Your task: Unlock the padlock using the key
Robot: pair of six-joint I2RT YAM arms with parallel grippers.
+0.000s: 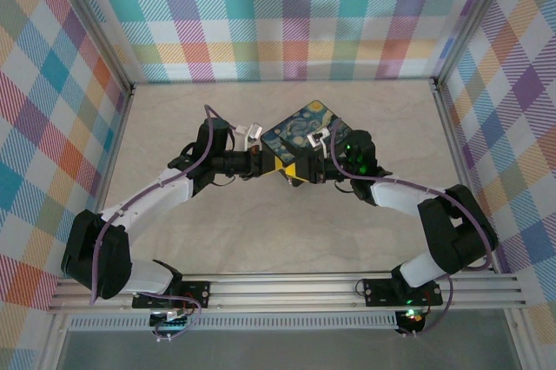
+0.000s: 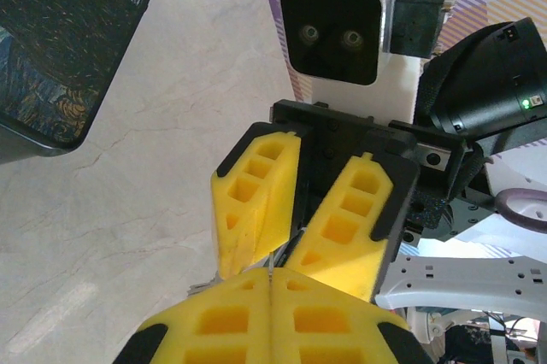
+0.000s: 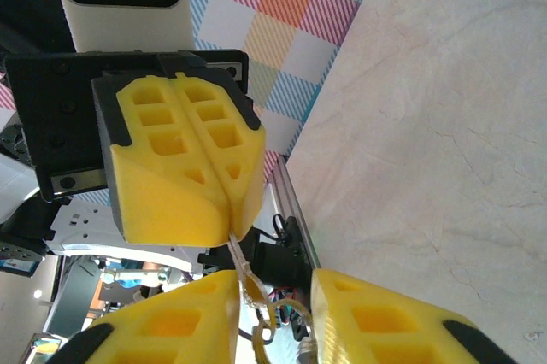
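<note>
Checked walls are set around a pale, marbled table. Near its middle, a black box with a blue-and-yellow painted lid is seen from above. Both arms are bent inward, and their grippers are brought tip to tip at the box's near corner.

The left gripper is clenched, with its yellow fingers pressed flat together. The key, a thin silvery sliver, is pinched at their tips and juts out toward the other arm.

The right gripper is released, its fingers parted. The key's free end is seen in the gap between them, and no contact with either finger can be made out. The key is thus found between the two grippers, close to the box; whether it touches the box cannot be told.
</note>
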